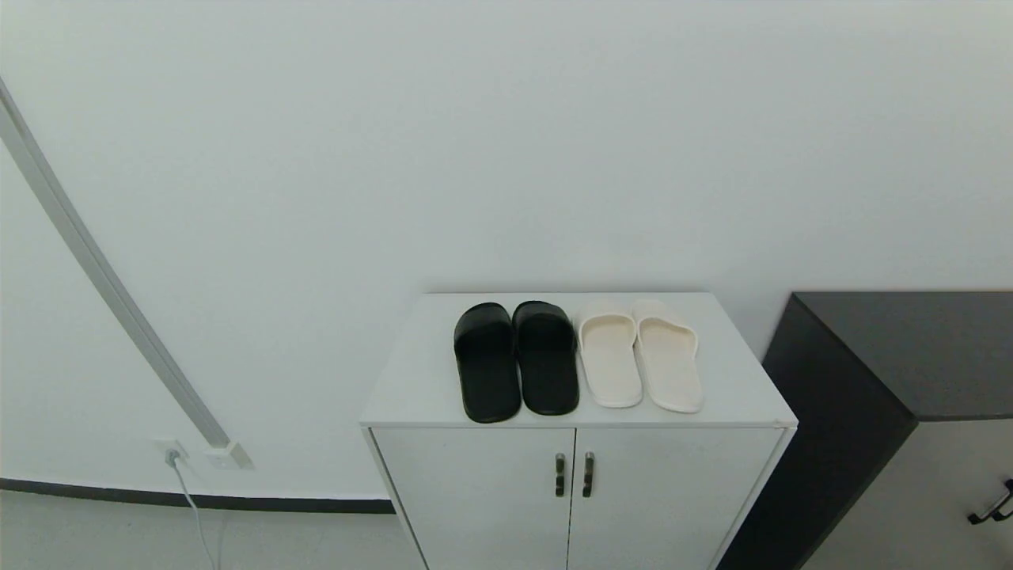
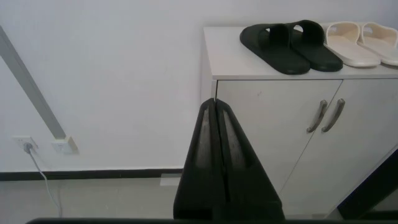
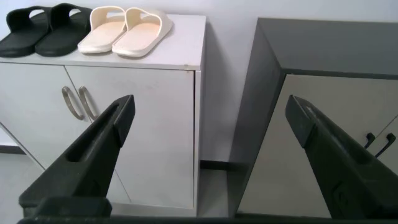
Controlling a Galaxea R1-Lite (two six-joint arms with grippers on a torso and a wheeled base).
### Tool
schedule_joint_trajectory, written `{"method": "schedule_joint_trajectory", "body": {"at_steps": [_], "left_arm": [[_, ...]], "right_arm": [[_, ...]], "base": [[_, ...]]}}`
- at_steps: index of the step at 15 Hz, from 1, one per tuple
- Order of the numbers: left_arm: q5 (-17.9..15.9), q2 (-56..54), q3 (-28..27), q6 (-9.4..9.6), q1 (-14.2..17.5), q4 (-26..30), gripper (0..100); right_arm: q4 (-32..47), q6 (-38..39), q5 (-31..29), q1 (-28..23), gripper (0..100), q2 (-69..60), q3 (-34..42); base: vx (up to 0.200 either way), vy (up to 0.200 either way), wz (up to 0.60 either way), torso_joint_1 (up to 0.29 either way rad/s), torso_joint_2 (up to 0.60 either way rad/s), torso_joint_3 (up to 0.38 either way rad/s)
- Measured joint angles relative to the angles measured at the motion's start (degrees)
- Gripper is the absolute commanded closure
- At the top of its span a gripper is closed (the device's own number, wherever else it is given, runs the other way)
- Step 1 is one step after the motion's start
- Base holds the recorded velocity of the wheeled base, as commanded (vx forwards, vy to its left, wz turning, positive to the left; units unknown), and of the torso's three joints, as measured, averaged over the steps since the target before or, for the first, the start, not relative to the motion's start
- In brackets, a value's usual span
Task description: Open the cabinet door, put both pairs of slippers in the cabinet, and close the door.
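A white two-door cabinet (image 1: 491,507) stands against the wall with both doors closed and two metal handles (image 1: 573,474) at the middle seam. On its top lie a pair of black slippers (image 1: 514,360) and, to their right, a pair of cream slippers (image 1: 641,356). My left gripper (image 2: 216,106) is shut with nothing in it, low and to the left of the cabinet (image 2: 280,118). My right gripper (image 3: 208,115) is open wide, in front of the cabinet's right side (image 3: 155,124), with the black slippers (image 3: 37,28) and cream slippers (image 3: 124,28) up on top.
A dark cabinet (image 1: 870,412) stands right beside the white one. On the left wall are a slanted grey cable duct (image 1: 103,277), a socket (image 1: 170,453) and a hanging cord. Open floor lies left of the white cabinet.
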Motion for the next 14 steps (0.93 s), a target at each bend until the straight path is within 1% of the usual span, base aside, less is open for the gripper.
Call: {"method": "schedule_joint_trajectory", "body": {"at_steps": [10,11,14], "left_arm": [[0.0,0.0,0.0,0.02,0.0,0.0,100],[0.0,0.0,0.0,0.02,0.0,0.0,100],[-0.18,0.0,0.0,0.29,0.0,0.0,100]], "right_arm": [[-0.29,-0.06,0.41,0.0,0,0.02,-0.06],[-0.26,0.68,0.88,0.0,0,0.18,-1.58],[2.66,3.49,2.85,0.13,0,4.73,-10.95]], "base": [[0.0,0.0,0.0,0.0,0.0,0.0],[0.0,0.0,0.0,0.0,0.0,0.0],[0.0,0.0,0.0,0.0,0.0,0.0]]}}
